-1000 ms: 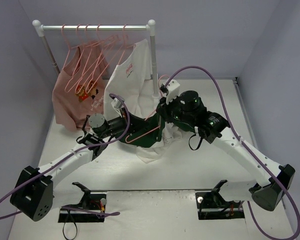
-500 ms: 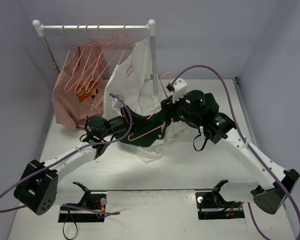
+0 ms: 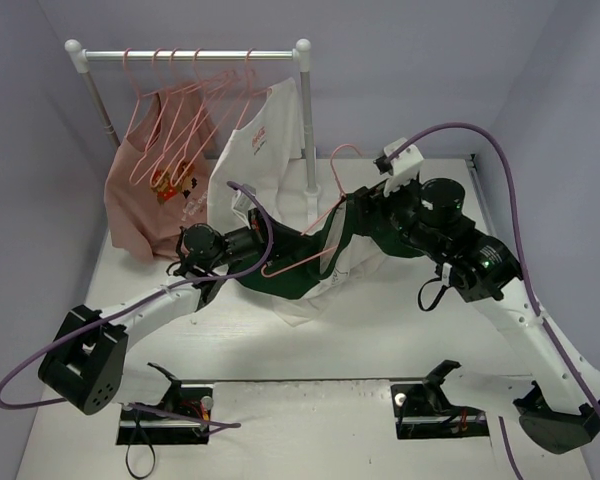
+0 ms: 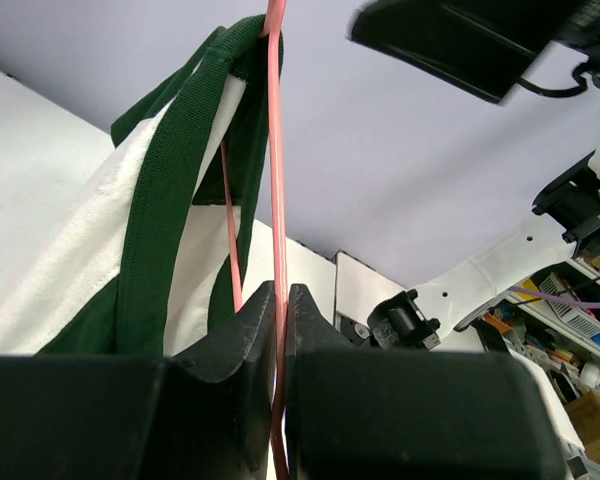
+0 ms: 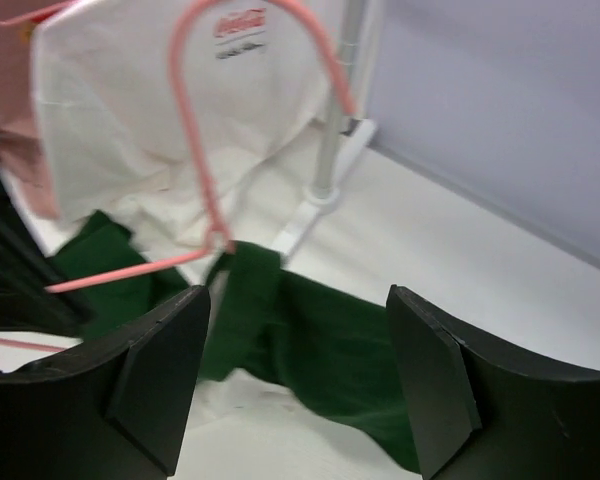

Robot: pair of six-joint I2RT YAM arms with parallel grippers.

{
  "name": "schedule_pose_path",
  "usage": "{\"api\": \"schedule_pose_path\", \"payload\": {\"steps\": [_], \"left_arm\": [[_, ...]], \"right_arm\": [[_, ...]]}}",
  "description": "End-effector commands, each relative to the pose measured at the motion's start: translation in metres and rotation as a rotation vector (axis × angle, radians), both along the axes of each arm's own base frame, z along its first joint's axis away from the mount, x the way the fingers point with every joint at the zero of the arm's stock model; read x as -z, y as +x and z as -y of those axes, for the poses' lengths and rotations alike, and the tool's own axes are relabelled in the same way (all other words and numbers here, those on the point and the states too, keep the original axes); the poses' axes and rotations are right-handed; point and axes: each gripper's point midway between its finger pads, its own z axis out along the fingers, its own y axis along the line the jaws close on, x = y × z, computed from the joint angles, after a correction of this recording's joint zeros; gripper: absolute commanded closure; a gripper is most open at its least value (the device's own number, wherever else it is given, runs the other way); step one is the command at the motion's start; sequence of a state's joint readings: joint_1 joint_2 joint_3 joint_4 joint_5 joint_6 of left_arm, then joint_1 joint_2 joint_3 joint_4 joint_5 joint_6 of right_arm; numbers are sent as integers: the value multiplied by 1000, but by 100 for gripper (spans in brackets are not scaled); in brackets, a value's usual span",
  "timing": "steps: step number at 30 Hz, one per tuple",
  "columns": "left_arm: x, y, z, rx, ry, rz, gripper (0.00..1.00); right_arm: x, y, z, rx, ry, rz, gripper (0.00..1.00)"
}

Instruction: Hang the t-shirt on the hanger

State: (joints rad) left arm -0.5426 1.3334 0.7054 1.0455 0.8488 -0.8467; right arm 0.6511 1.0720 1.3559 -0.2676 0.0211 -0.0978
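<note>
While left gripper [image 4: 280, 305] pinches hanger [image 4: 274, 150], right gripper [image 5: 295, 305] retreated rightward.

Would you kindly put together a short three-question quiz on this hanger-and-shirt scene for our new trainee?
1. True or false: the right gripper has its fingers shut on the hanger.
2. What does the left gripper grip? A the hanger's wire; B a spoon; C nothing.
3. Fill in: the collar of the t-shirt is dark ____.
Key: 1 false; 2 A; 3 green.
</note>
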Motion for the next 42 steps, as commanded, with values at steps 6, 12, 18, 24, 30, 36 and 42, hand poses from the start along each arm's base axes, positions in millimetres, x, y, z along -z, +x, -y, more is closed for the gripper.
{"api": "schedule_pose_path", "payload": {"steps": [6,12,18,24,30,36,42], "left_arm": [[-72,-21,-5,43,-116,247,100],[-71,-22,-5,44,-97,246,100],[-74,-20,-4,52,-89,247,100],[-73,-23,0,97,-76,247,100],[-74,-20,3,113,-24,269,100],[-77,-8,5,99,73,278,100],[-87,-6,7,109,82,312,100]], "right_arm": [[-1,33,51,44,-207,101,32],[16,37,48,-110,-226,53,33],[35,30,30,-242,-222,-4,35],[55,31,27,-277,-248,-55,42],[54,29,21,-315,-239,-58,82],[45,23,8,-389,-198,-50,92],[24,21,2,-417,-179,-2,87]]}}
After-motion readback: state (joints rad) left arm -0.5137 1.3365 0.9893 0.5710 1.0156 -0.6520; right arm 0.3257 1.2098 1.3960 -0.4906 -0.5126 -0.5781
